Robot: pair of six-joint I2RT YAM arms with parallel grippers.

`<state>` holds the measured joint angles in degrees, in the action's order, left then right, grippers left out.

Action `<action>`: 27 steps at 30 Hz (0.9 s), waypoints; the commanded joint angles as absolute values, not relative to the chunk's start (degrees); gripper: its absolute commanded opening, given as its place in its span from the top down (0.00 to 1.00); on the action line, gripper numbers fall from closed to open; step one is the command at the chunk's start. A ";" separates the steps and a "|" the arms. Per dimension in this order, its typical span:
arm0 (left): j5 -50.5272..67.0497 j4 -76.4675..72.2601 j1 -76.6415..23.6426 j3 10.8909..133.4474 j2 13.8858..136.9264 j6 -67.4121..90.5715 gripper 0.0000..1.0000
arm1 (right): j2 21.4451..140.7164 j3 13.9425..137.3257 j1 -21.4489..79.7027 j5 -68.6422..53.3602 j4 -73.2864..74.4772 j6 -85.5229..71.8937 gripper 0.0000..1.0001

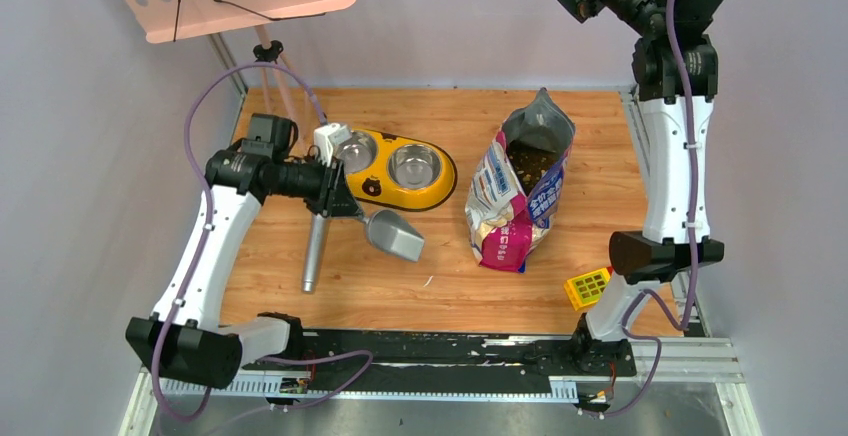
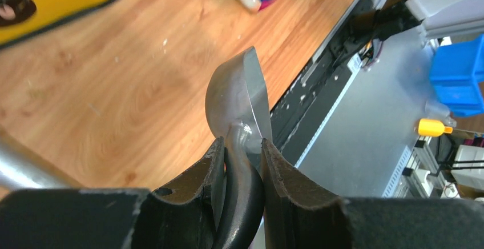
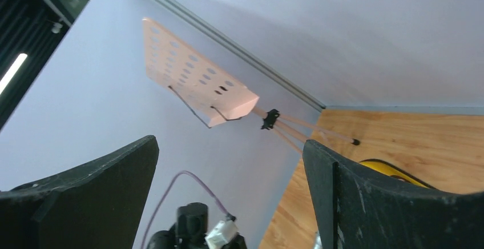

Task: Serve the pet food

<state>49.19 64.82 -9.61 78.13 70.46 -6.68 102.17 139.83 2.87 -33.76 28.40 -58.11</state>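
Pet food [image 1: 530, 164] showed as dark kibble in the open mouth of the bag [image 1: 515, 206], which lay on the wooden table [image 1: 600, 156] right of centre. The bag's long axis ran from near to far, with the mouth at the far end. The yellow feeder [image 1: 400, 168] sat to its left, both steel bowls bare. Just in front of the feeder the left gripper [image 2: 242, 146] was clamped on the neck of the grey scoop [image 1: 395, 234], whose bowl looked empty and pointed towards the bag. The kibble therefore lay to the scoop's right and slightly farther back, and reaching it probably meant a sweep rightward with the left arm. The right gripper [image 3: 231, 143] hung high above the far right corner, jaws wide apart and holding nothing.
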 commanded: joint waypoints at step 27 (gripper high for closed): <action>56.49 56.80 -11.11 87.24 71.99 -3.44 1.00 | 88.34 134.00 1.78 -31.38 26.70 -60.73 0.00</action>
<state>52.88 61.08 -9.85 84.23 71.24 -4.93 92.71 134.78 2.66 -33.41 27.29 -63.66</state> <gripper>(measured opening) 0.332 0.998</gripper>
